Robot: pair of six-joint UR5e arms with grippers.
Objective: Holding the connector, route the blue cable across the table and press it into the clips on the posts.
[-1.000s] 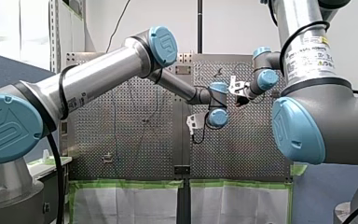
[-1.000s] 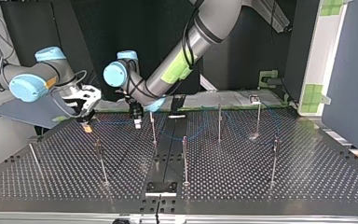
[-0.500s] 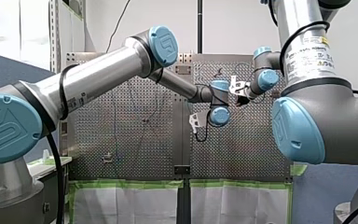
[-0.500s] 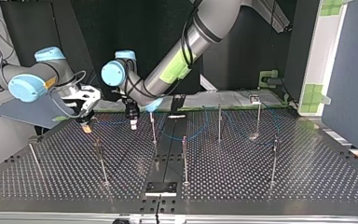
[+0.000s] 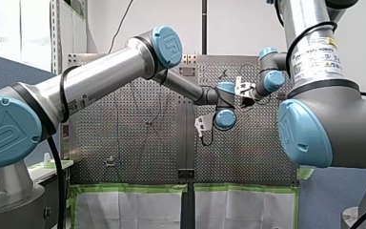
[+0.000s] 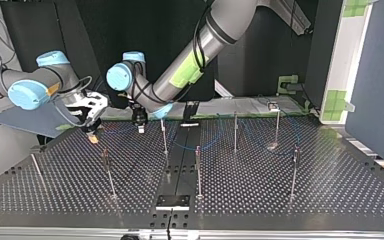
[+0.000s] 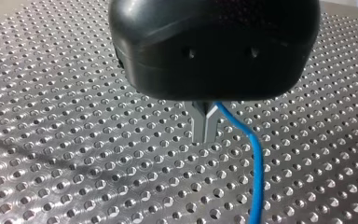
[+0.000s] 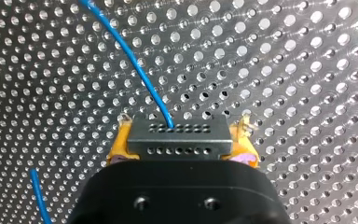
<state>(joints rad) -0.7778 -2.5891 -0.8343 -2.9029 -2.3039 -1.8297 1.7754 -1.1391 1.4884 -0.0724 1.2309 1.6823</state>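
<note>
The perforated metal tabletop [image 6: 250,185] carries several thin upright posts [image 6: 198,170]. The robot's right arm [image 6: 30,87] enters at the top view's left and hangs low over the far corner of the tabletop. Its jaws pinch a grey connector [image 8: 178,135] between yellow pads [image 8: 120,145]. The blue cable [image 8: 135,60] leaves the connector's face and runs out over the holes.

The left arm [image 6: 195,55] reaches past the middle, so its jaws hang just beside the right arm's, near one of the posts. In the left wrist view its metal fingers [image 7: 200,128] are pressed together close over the tabletop. They pinch the cable, which comes out at their side and trails away. Farther along, in the top view, the cable sags in loose curves among the far posts.
</note>
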